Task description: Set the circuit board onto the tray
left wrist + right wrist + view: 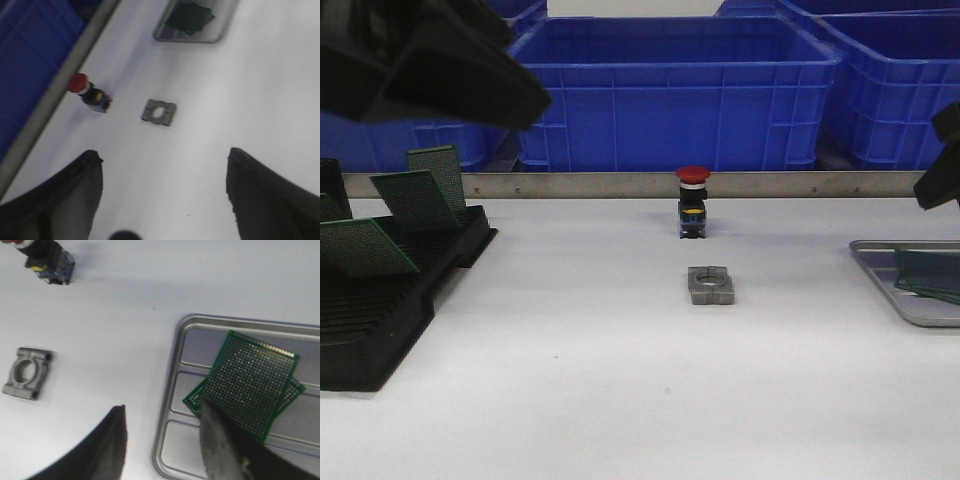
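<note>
- Left tool [162,200] hung empty over the bench [620,400], fingers spread wide; right tool [162,450] also spread wide, gripping nothing, one finger over the tray [172,405].
- Two circuit boards [250,385] already lay stacked flat in the tray, top one skewed across the lower one.
- More boards [415,200] stood leaning in the black rack [380,320] at 9 o'clock on the bench; tray sat at 3 o'clock, well apart from the rack.
- Judged: next board lay toward the left tool, which was the nearer arm; the rack boards stood on edge, so the top edge was the likely grip.
- Middle lane held a red push button [692,200] and a metal clamp block [710,285], the only clutter between rack and tray.
- Blue bins [670,90] stood behind the bench at 12 o'clock.
</note>
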Tool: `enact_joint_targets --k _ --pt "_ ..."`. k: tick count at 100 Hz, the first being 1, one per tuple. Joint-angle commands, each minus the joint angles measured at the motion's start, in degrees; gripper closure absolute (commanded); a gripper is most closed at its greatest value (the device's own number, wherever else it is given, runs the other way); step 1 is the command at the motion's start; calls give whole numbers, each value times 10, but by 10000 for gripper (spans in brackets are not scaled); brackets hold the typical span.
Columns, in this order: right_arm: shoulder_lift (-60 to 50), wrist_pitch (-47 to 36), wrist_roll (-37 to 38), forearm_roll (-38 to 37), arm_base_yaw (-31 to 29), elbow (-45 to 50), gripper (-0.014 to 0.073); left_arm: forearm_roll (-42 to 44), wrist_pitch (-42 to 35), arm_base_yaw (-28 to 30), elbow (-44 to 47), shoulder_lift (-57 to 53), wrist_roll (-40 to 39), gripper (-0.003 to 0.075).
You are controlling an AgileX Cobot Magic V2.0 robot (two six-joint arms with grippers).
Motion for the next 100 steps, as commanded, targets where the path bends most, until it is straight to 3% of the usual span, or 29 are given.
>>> enact_joint_targets --k 1,15,34,48,65,100 --pt "-49 34 -2 12 -3 -10 410 -16 -51 19 -19 -39 -8 323" --pt "-106 86 -2 12 -3 -10 666 -22 -56 83 -19 -88 -33 457" --pt "-196 75 -2 12 -3 -8 654 -22 -56 205 -6 -153 -68 735" --pt "-260 63 -2 12 1 1 654 -44 -61 300 13 -204 -70 741" --pt "-332 3 -20 12 29 35 654 -134 -61 394 51 -267 -70 741" --pt "-553 -143 -29 19 74 189 654 -216 -84 403 152 -353 -70 741"
